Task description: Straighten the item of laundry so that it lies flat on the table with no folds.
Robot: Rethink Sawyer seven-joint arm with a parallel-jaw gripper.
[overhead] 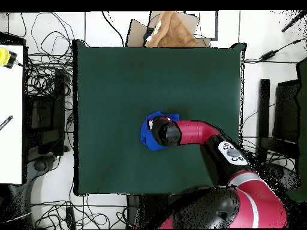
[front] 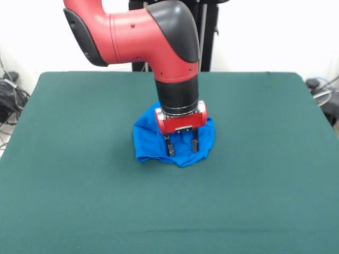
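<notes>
My gripper (front: 180, 146) hangs straight down over the blue T-shirt (front: 151, 142), which sits bunched in a rumpled heap near the middle of the green table (front: 69, 174). In the front view my two dark fingers (front: 169, 146) stand apart with blue cloth showing between them; their tips reach down to the top of the heap, and nothing is clamped between them, so the hand is open. Seen from the front, the cloth spreads out from under my wrist on every side, most widely toward 9 o'clock, where a lobe of fabric bulges out, and toward 6 o'clock, where a folded point sticks out just below my fingertips. A narrower fringe shows at 3 o'clock.

From overhead, my arm (overhead: 195, 132) covers much of the shirt (overhead: 147, 135). What blue remains in sight curls round my wrist from about 12 o'clock through 9 to about 7. The shirt is folded over on itself, with only plain blue showing. Bare felt surrounds the heap, well clear of every table edge (overhead: 77, 108).
</notes>
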